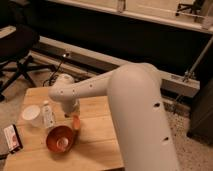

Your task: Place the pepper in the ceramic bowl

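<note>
The pepper (76, 122) is a small orange piece, hanging nearly upright just right of the ceramic bowl's rim. The ceramic bowl (60, 139) is glossy red-orange with a paler bottom and sits on the wooden table (100, 135) near its front. My gripper (73, 113) hangs at the end of the white arm, holding the pepper by its top, lifted off the table. The gripper's wrist hides the pepper's upper end.
A clear bottle (48, 115) stands just left of the gripper, with a white cup (31, 114) beyond it. A flat packet (12, 137) lies at the table's left edge. An office chair (17, 50) stands back left, and a long dark counter runs behind.
</note>
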### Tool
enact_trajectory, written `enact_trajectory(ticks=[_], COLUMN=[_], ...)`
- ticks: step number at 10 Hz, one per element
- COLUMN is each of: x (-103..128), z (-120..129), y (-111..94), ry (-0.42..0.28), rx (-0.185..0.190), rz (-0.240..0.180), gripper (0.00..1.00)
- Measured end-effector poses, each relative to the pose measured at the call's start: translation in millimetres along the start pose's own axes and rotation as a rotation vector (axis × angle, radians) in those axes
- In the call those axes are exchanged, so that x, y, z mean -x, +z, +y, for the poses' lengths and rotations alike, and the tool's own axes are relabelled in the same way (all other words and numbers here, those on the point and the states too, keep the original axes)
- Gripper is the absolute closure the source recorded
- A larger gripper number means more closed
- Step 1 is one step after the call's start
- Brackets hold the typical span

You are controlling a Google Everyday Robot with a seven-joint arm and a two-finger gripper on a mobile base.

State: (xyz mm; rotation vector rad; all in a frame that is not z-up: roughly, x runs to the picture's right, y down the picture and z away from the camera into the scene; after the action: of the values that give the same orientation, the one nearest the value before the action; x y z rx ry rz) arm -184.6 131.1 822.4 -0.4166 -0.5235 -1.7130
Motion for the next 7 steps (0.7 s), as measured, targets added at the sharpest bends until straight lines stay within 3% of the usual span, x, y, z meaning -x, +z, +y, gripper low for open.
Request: enact_trajectory(ticks=[5,7], x=[14.7,38.6], z=[-14.4,-25.4], y=[-75.0,-85.9], ry=[-0.026,-0.078], rx=[-0.130,-0.150], rz=[0.085,0.076], gripper=[1.00,1.00])
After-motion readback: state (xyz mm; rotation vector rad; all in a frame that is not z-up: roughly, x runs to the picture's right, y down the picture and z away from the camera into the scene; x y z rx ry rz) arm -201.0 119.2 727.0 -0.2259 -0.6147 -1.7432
